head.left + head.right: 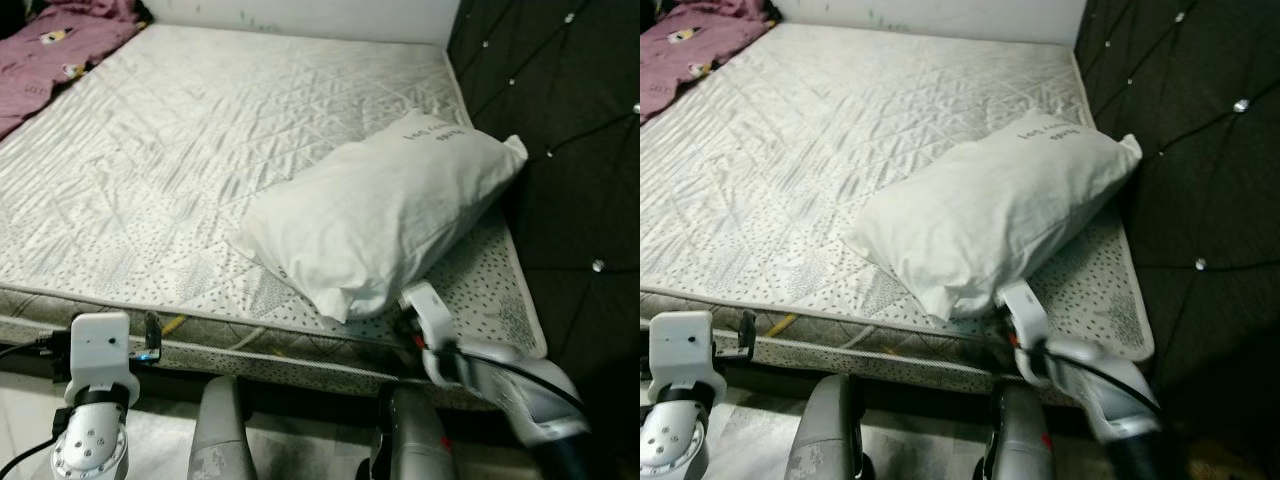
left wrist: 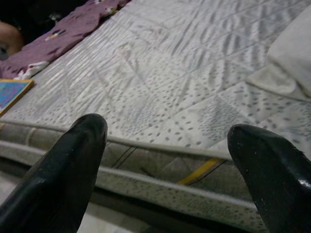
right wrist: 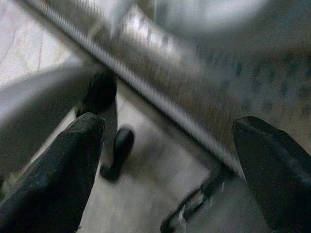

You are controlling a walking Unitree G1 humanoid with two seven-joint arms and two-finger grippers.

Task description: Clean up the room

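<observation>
We stand at the side edge of a bare mattress point(image 1: 200, 150), both arms raised low in front of us. One loose thing on the bed is a white pillow point(image 1: 380, 215), lying slanted near the dark tufted headboard point(image 1: 560, 130), its lower corner reaching almost to the mattress edge. It sits just above and ahead of our right claw point(image 3: 165, 160), and well off to the right of our left claw point(image 2: 165, 160).

Our right claw has its two fingers spread wide apart, holding nothing. In its wrist view, which is blurred, the piped mattress edge point(image 3: 160, 92) runs diagonally between the fingers, so this claw seems to be down at the side of the bed, just below the pillow's near corner. We judge it is held there because that corner is the closest part to grip or push.

Our left claw is also wide apart and empty, hovering just short of the mattress edge and pointing across the quilted top. A yellow tag point(image 2: 201, 171) on the mattress side lies between its fingers. Far beyond it, at the opposite corner of the bed, a purple blanket point(image 1: 60, 50) is bunched up, and a blue book point(image 2: 12, 93) rests beside it.

We take the pillow as the piece to straighten toward the headboard; the right arm is better placed for that.
</observation>
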